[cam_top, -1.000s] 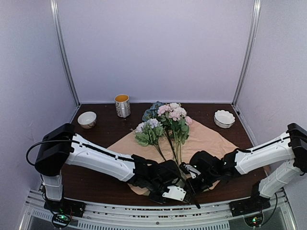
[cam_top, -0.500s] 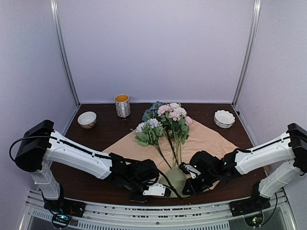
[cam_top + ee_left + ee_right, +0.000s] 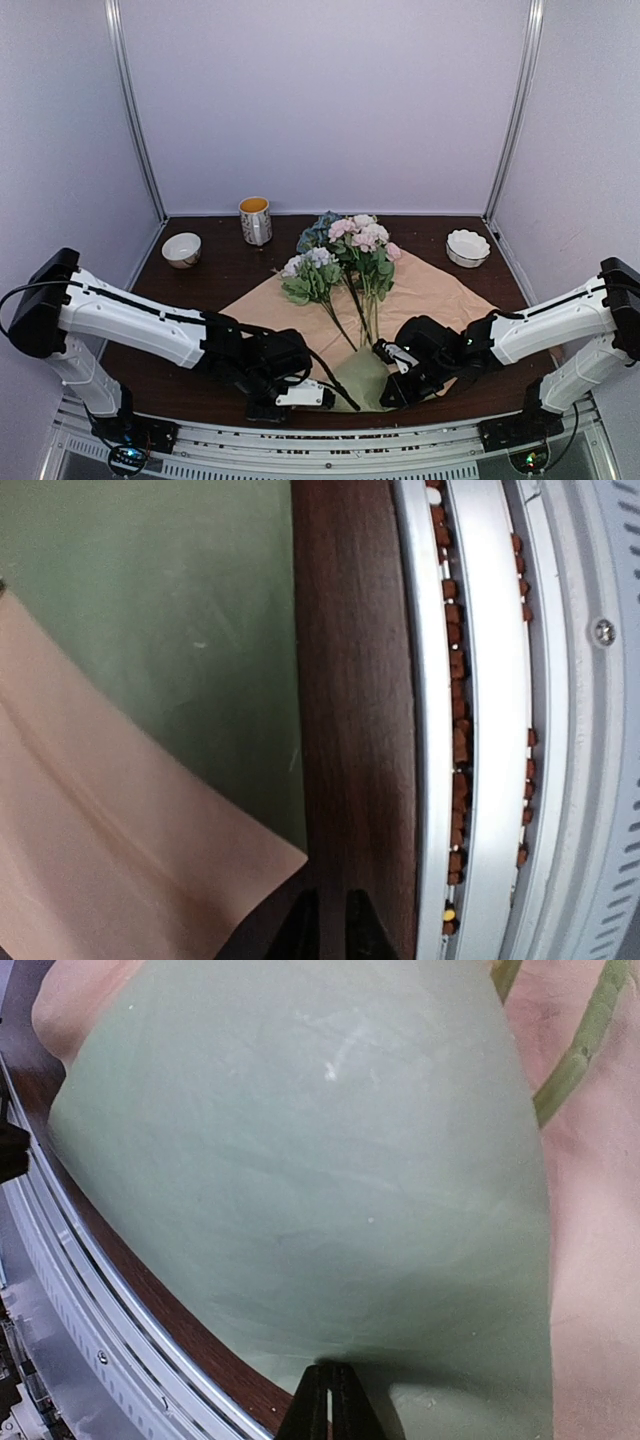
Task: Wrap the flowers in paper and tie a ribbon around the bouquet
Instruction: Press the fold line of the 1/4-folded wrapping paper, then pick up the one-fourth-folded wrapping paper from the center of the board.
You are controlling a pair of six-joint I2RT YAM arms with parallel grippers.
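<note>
The flowers [image 3: 345, 250] lie on the paper [image 3: 430, 285], tan face up, with their blooms toward the back. The paper's near corner is folded over and shows its sage-green face [image 3: 360, 375]. My right gripper [image 3: 388, 385] is shut on that fold's edge; in the right wrist view the green paper [image 3: 300, 1160] bulges above the gripper [image 3: 330, 1400], with a stem [image 3: 580, 1050] at the upper right. My left gripper [image 3: 305, 397] hovers over bare wood left of the fold. Its tips [image 3: 333, 925] are nearly closed on nothing, beside the paper [image 3: 150, 630]. No ribbon is in view.
A mug [image 3: 255, 220] and a white bowl [image 3: 181, 248] stand at the back left, and another white bowl [image 3: 468, 246] at the back right. A metal rail [image 3: 480, 730] runs along the table's near edge, close to both grippers.
My left arm has swung left, away from the paper's near corner, uncovering the green fold. The right arm has stayed in place, still holding the fold.
</note>
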